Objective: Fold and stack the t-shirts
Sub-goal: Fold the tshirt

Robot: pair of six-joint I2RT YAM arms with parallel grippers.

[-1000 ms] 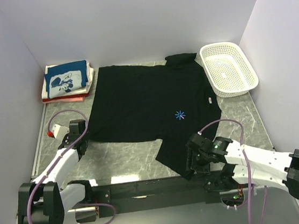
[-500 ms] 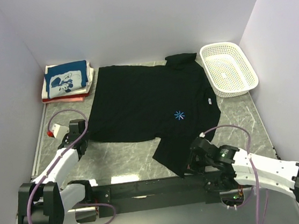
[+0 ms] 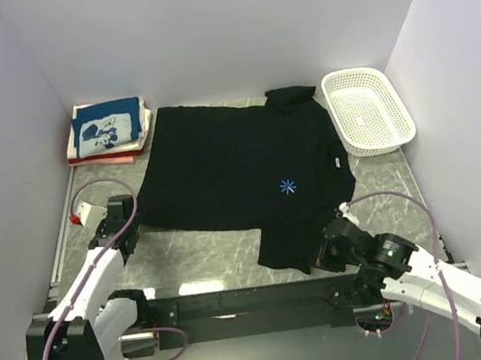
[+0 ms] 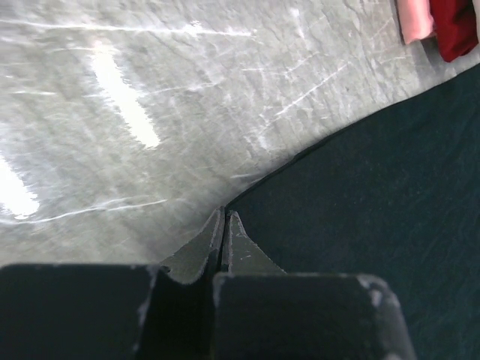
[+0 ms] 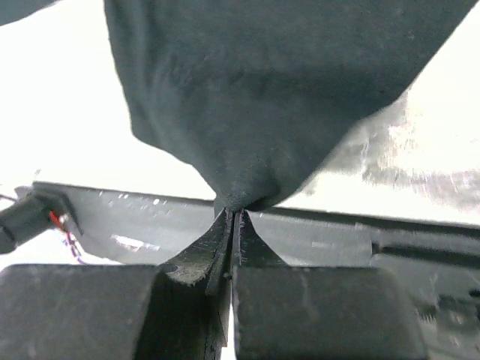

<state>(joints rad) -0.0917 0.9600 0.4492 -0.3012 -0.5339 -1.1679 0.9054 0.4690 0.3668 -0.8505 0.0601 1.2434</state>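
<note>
Jaws of right gripper (image 5: 234, 214) now pinch black t-shirt (image 3: 239, 163) corner (earlier open).

No readable text, brand or number.
The black t-shirt (image 3: 230, 164) bears a small blue starburst emblem (image 3: 289, 186) and a tiny white label (image 3: 334, 162), too small to read; the folded blue t-shirt (image 3: 106, 126) shows a white pictorial print.

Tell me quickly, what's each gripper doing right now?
Left gripper: closed at the edge of the black shirt; grip unclear.
Right gripper: closed on the black shirt.
</note>
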